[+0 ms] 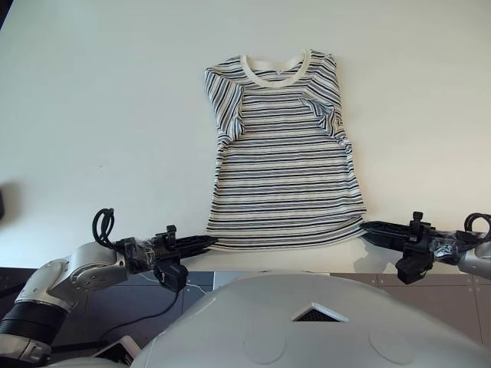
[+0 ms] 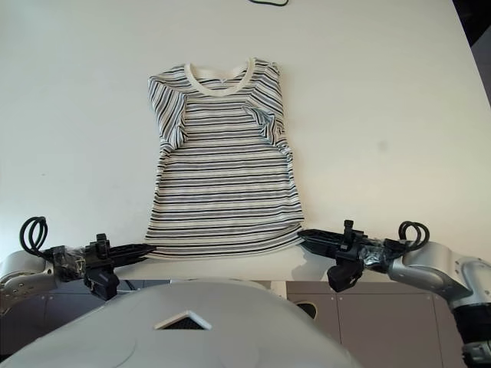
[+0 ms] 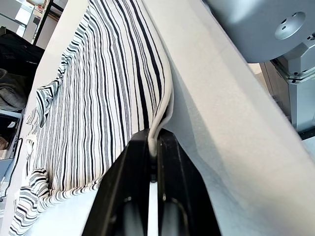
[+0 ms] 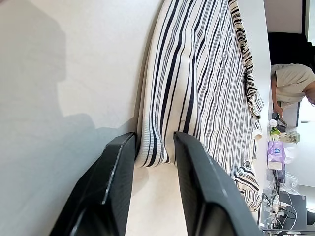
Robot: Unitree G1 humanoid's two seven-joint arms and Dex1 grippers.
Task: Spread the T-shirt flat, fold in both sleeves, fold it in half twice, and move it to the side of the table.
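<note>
White table (image 1: 92, 115) fills the scene, and the striped T-shirt (image 1: 288, 176) lies flat on it, a little to the right of the middle and close to the near edge. Its long axis runs from the near edge towards the far edge. The collar (image 1: 275, 70) points to the far edge and the hem (image 1: 284, 239) lies just short of the near one. The right sleeve (image 1: 328, 115) is creased inward over the chest, and the left sleeve (image 1: 222, 103) sits drawn in along the shirt's side.

The left gripper (image 3: 153, 140) is at the hem's left corner, its jaws pressed together with the hem edge pinched between them. The right gripper (image 4: 155, 137) is at the hem's right corner with its fingers (image 4: 118, 182) spread apart. The striped corner sits in the gap, unclamped.
</note>
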